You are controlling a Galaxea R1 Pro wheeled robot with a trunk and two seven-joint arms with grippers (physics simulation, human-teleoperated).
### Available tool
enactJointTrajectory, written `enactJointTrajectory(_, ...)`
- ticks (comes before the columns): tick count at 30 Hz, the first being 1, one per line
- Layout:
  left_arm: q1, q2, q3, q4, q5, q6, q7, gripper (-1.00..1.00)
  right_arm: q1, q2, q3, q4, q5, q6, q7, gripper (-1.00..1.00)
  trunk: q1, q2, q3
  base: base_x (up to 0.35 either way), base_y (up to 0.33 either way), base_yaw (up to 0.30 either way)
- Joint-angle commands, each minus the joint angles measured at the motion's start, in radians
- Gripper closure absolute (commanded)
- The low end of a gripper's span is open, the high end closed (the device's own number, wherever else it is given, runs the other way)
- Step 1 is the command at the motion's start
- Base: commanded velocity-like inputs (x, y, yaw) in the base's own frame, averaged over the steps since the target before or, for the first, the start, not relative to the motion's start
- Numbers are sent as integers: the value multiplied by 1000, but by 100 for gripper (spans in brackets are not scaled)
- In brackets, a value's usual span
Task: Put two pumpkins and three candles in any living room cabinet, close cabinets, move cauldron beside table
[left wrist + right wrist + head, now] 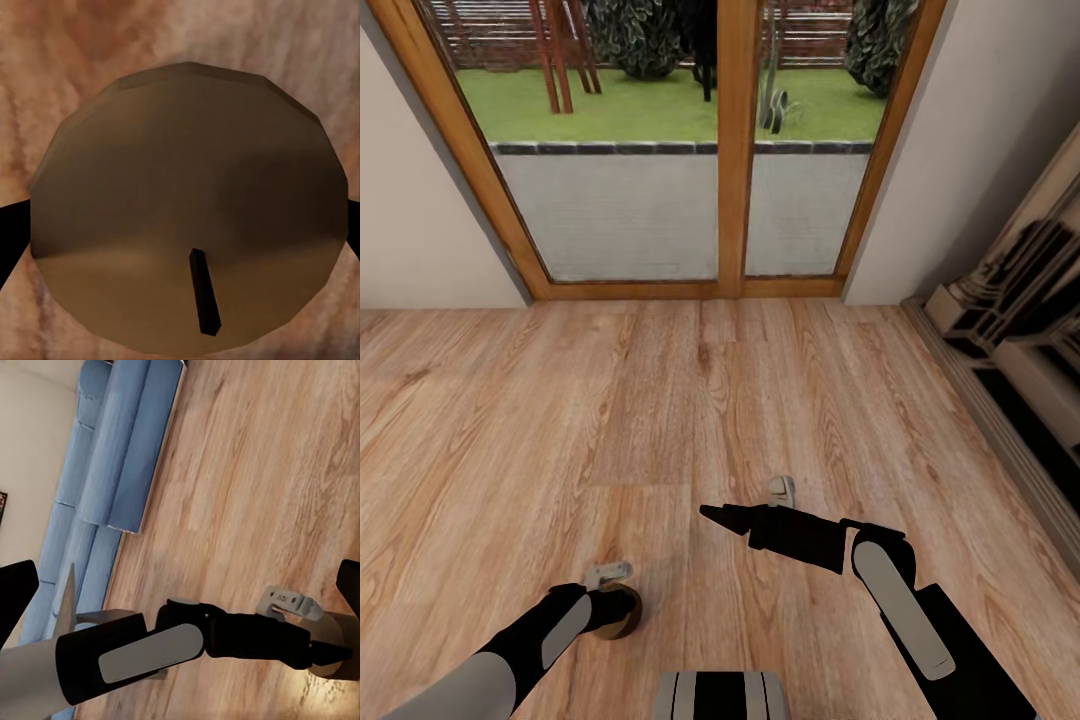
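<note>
My left gripper (616,603) is shut on a candle (624,614), a short grey-brown cylinder held just above the wooden floor at the lower left of the head view. In the left wrist view the candle's round top (187,195) with its dark wick sits between the two black fingers (9,240). The candle (334,651) also appears at the end of my left arm in the right wrist view. My right gripper (710,514) points left over the floor, open, with nothing between its fingers (16,592). The pumpkins, cabinet, cauldron and table are out of view.
A glazed door with a wooden frame (731,150) stands straight ahead, with a garden behind it. A pale stone-like surround (1010,330) lines the right wall. A blue sofa (120,450) runs along the wall in the right wrist view. Wooden floor (660,400) lies between.
</note>
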Motion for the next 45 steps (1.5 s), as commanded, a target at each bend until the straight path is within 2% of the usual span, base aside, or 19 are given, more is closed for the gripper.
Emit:
enactJointTrajectory(1, 0, 2, -7, -2, 6, 4, 10, -100, -1, 0, 0, 0, 0, 3, 2, -100, 0, 0, -1, 0, 0, 0)
enactJointTrajectory(9, 0, 2, -6, -3, 8, 3, 9, -100, -1, 0, 0, 0, 2, 3, 2, -100, 0, 0, -1, 0, 0, 0)
enactJointTrajectory(10, 0, 2, -6, -2, 8, 3, 9, 100, -1, 0, 0, 0, 2, 3, 2, -100, 0, 0, -1, 0, 0, 0)
enactJointTrajectory(31, 0, 3, -5, -4, 9, 3, 9, 100, -1, -3, -1, 1, 2, 3, 2, -100, 0, 0, -1, 0, 0, 0)
enactJointTrajectory(33, 0, 3, -5, -4, 9, 3, 8, 100, -1, -2, -1, 1, 2, 3, 2, -100, -1, 0, 7, 0, 0, 0)
enactJointTrajectory(41, 0, 4, -5, -4, 8, 3, 9, 100, -1, -2, -1, 1, 2, 3, 2, -100, -1, 0, 7, 0, 0, 0)
enactJointTrajectory(45, 0, 5, -5, -4, 8, 3, 9, 100, -1, -2, -1, 1, 2, 3, 2, -100, -3, 1, 22, 0, 0, 0)
